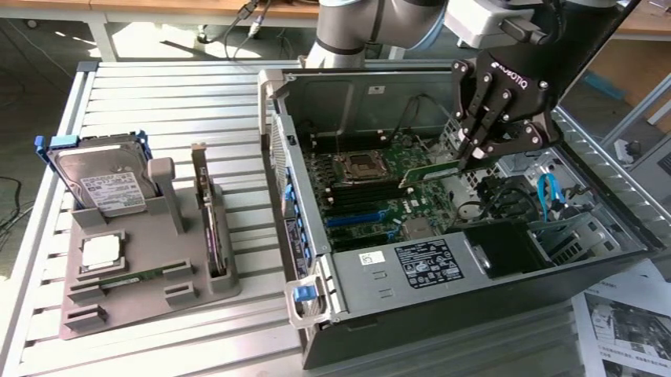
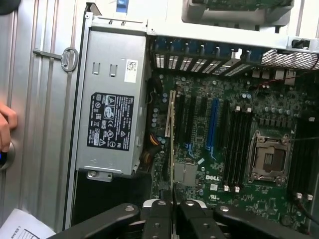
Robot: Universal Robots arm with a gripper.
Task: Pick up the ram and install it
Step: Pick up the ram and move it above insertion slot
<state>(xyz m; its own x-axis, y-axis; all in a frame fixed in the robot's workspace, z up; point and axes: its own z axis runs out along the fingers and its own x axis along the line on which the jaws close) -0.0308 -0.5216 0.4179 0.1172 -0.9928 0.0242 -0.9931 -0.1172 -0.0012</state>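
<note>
Gripper (image 2: 172, 200) jaws are pressing together on one end of the ram (image 2: 172, 139), which in the wrist view is showing edge-on as a thin green line reaching out over the Dell motherboard (image 2: 209, 164). It is hanging between the silver power supply (image 2: 112, 119) and the expansion slots. The dark memory slots (image 2: 237, 144) are lying beside the open processor socket (image 2: 269, 157), apart from the stick. A person's hand (image 2: 6, 130) is resting at the table edge.

In the exterior view, the gripper (image 1: 464, 159) is reaching into the open computer case (image 1: 278, 157) and pinching the ram (image 1: 430, 171) above the board, on the exterior view's right of the socket (image 1: 362, 165). The stick is sitting slightly tilted and looks clear of the memory slots (image 1: 362, 188). The pick-up looks done, and the install step is under way. Seating the ram is likely calling for its long edge to line up with an empty slot, followed by a straight, even press.
</note>
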